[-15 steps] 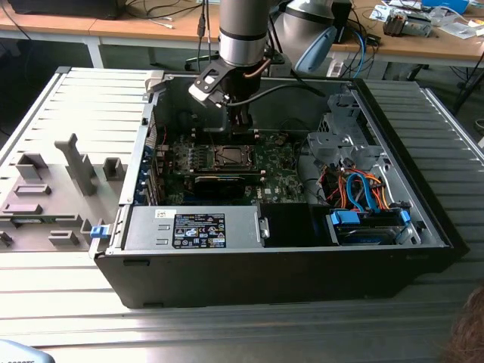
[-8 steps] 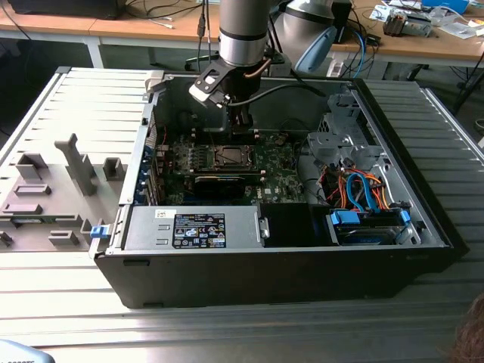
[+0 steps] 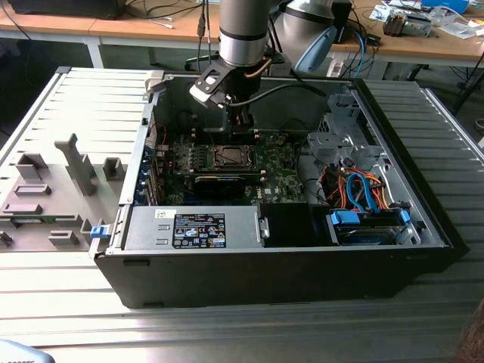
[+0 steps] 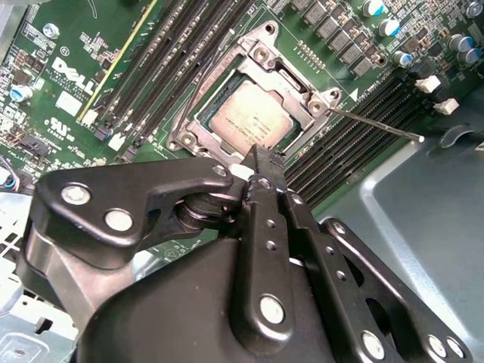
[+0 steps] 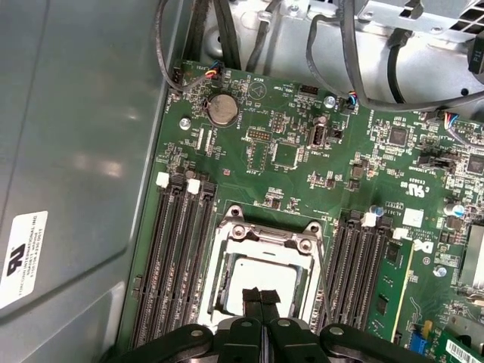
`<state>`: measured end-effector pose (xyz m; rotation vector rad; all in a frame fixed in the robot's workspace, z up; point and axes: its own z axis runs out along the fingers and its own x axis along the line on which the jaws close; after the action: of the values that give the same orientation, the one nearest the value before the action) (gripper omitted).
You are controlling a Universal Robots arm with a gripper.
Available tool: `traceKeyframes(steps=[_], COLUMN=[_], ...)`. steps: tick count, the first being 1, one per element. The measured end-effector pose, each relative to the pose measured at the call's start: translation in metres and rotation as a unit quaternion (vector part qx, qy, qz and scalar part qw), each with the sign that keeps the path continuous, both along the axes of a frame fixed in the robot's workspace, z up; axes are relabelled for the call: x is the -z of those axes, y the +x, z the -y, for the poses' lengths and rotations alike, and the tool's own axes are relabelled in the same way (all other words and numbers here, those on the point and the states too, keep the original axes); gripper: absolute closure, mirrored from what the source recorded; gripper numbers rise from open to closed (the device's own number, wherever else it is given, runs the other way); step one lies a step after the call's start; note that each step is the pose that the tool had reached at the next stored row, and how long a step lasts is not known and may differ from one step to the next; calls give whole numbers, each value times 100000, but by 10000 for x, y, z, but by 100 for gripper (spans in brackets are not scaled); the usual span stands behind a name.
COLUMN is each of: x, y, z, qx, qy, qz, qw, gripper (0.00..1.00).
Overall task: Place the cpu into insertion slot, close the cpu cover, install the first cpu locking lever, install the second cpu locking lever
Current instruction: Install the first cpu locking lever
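The cpu [image 4: 248, 119] lies flat in the insertion slot [image 3: 227, 156] on the green board, its pale face showing in both wrist views. The grey cpu cover [image 5: 266, 240] lies down around the cpu [image 5: 249, 274] as a frame. One thin locking lever [image 4: 378, 126] sticks out free from the socket's corner. A second lever [image 4: 203, 87] runs along the opposite side. My gripper [image 5: 261, 296] hangs just above the socket's edge, its black fingertips pressed together with nothing between them. It also shows in the second wrist view [image 4: 261, 161] and the exterior view [image 3: 240, 130].
The board sits deep inside an open computer case [image 3: 287, 261]. Dark memory slots [image 5: 178, 249] flank the socket on both sides. A long black card [image 3: 219, 181], a power supply [image 3: 197, 227] and a bundle of cables [image 3: 363, 189] stand nearby. A grey fixture block [image 3: 76, 162] stands at the exterior view's left.
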<state>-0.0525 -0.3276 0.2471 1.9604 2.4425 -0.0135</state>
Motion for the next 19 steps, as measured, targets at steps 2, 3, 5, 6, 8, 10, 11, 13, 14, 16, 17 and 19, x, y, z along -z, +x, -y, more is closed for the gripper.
traceKeyframes(steps=[2, 3, 5, 6, 8, 10, 11, 13, 14, 16, 17, 19], x=[0, 0, 0, 0, 0, 0, 0, 0, 0, 0, 0, 0], y=[0, 0, 0, 0, 0, 0, 0, 0, 0, 0, 0, 0], z=[0, 0, 0, 0, 0, 0, 0, 0, 0, 0, 0, 0], qx=[-272, -430, -654, -733, -937, -1185, -1347, -1614, -1696, -3111, -3906, -4905], qy=[0, -1, 0, 0, -2, -2, -2, 0, 0, 0, -1, -2], qz=[0, 2, 2, 0, -4, 1, 3, 0, 0, 2, -2, 0], qw=[100000, 99999, 99998, 99997, 99996, 99993, 99991, 99987, 99986, 99952, 99924, 99880], gripper=[89, 89, 89, 89, 89, 89, 89, 89, 89, 89, 89, 89])
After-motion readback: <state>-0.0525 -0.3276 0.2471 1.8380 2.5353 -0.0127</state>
